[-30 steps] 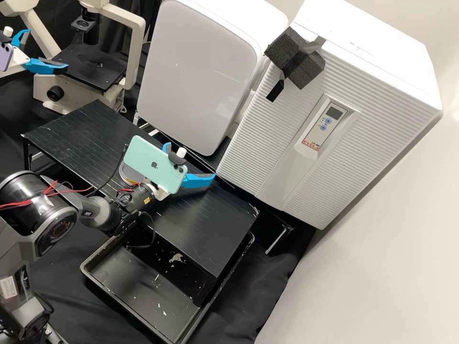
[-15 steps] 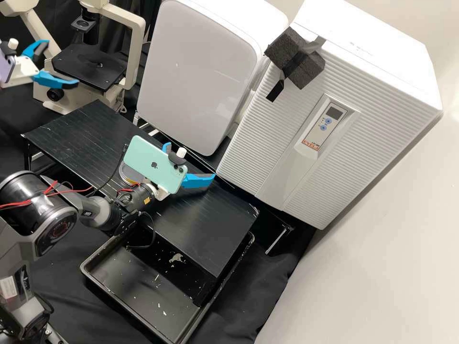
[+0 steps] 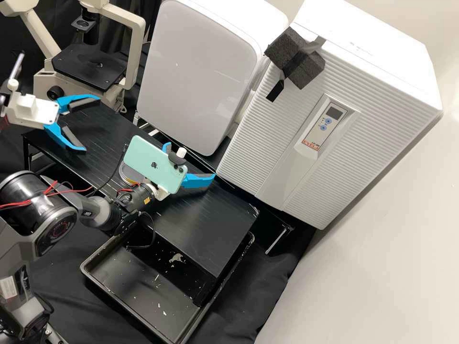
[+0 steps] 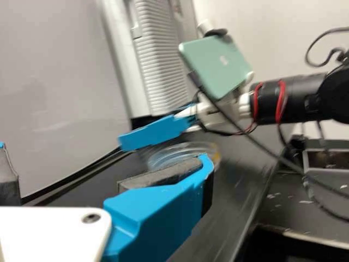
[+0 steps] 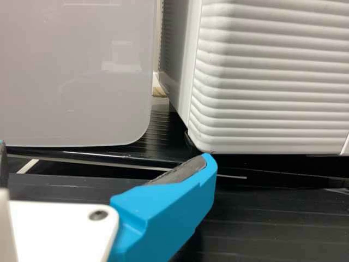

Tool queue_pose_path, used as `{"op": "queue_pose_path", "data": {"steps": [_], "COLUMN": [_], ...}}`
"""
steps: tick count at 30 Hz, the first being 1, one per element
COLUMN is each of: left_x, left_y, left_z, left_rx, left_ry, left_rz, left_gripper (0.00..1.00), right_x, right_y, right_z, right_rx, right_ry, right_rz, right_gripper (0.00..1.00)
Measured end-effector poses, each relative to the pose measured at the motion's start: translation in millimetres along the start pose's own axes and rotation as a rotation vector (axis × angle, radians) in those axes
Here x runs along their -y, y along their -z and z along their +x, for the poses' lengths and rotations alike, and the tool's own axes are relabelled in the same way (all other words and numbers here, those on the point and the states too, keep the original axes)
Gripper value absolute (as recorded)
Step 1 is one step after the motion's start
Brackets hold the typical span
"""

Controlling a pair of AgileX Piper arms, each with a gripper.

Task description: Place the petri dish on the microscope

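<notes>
While the black tray [image 3: 138, 282] sits nearest me, flecked with white bits and reaching partly under the counter [image 3: 205, 229], the right hand [image 3: 191, 160] hangs over that counter with its blue fingers spread, a mint-green phone [image 3: 150, 162] mounted on it. Close by, the petri dish [image 3: 129, 176] lies on the counter, partly hidden behind the phone. Farther along, the left hand [image 3: 92, 123] is open too, above the counter's far end. Beyond it stands the cream microscope [image 3: 135, 52], its black stage [image 3: 86, 71] flat, with two big white cabinets alongside.
</notes>
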State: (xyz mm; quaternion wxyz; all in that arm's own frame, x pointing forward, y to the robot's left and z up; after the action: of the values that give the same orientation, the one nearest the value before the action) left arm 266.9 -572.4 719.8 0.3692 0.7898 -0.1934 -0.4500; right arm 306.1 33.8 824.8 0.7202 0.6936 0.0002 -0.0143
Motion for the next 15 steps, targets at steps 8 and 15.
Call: {"op": "queue_pose_path", "data": {"steps": [8, 15], "left_x": [-1.2, 11.7], "left_y": [5, 5], "left_z": [33, 51], "left_rx": [0.08, 0.096], "left_ry": [0.034, 0.12], "left_rz": [-0.073, -0.11], "left_gripper": [1.0, 1.0], "right_x": [0, 0], "right_y": [0, 0], "right_z": [0, 0], "right_rx": [0.0, 0.0], "right_ry": [0.0, 0.0], "right_rz": [0.0, 0.0], "right_gripper": [1.0, 1.0]}}
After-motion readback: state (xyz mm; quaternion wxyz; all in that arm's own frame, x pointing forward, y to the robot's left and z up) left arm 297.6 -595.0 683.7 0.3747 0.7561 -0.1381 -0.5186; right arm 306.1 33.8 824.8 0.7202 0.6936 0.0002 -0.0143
